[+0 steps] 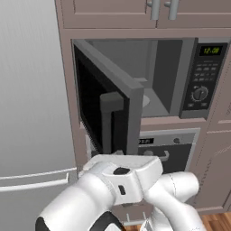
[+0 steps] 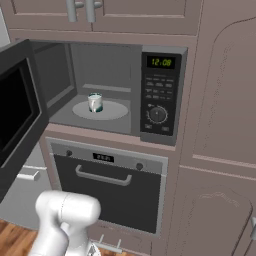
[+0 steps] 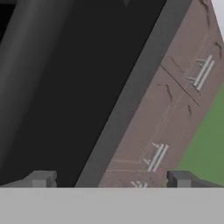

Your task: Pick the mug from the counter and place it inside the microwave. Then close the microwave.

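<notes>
- Nearest to us, the two-finger gripper [image 3: 109,178] stands with its dark finger tips [image 3: 40,178] wide apart and nothing between them, just before the black glass door [image 3: 65,87] of the microwave.
- Beside that door, in the hand view, we see brownish-mauve cabinet fronts [image 3: 175,109] with paired silver bar handles [image 3: 202,72].
- The built-in dark-grey microwave [image 2: 105,90] has its door [image 1: 106,103] swung open to the left, the vertical bar handle [image 1: 107,119] facing outward.
- Inside the microwave, the small whitish-grey cylindrical mug [image 2: 95,102] with a dark green band stands upright on the round pale turntable plate [image 2: 112,111], left of the plate's centre.
- Right of the cavity, we see the microwave's control panel with a green digital display [image 2: 161,62] and a round knob [image 2: 158,114].
- Directly below the microwave sits a dark oven [image 2: 107,187] with a horizontal silver handle [image 2: 102,176].
- Above the microwave, two upper cabinet doors [image 2: 130,12] meet at silver handles.
</notes>
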Controlling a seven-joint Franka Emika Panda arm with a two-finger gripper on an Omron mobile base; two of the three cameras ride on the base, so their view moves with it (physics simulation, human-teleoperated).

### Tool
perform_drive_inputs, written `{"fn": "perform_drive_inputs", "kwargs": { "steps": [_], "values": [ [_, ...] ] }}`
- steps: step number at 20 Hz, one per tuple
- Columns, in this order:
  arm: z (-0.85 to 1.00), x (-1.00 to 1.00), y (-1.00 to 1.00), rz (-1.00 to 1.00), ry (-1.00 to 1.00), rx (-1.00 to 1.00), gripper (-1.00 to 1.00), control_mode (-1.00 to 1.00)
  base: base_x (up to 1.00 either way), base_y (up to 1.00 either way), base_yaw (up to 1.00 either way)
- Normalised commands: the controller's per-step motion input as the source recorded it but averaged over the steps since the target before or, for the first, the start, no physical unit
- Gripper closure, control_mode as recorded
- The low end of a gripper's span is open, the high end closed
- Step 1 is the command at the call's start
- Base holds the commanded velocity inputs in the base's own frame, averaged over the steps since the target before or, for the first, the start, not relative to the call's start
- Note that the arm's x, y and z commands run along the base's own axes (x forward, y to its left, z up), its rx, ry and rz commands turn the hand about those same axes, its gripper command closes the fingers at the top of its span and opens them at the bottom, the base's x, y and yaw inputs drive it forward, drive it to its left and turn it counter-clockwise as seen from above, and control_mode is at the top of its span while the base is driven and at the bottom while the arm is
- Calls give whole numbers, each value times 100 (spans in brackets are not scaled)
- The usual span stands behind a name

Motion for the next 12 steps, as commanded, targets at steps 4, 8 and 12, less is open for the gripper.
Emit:
{"fn": "perform_drive_inputs", "kwargs": {
  "steps": [4,8,12],
  "values": [
    [0,7,-51,23,5,0,-100,-100,0,0,0],
    [0,6,-51,22,5,0,-100,-100,0,0,0],
    [0,13,-56,20,3,0,-100,-100,0,0,0]
  ]
}}
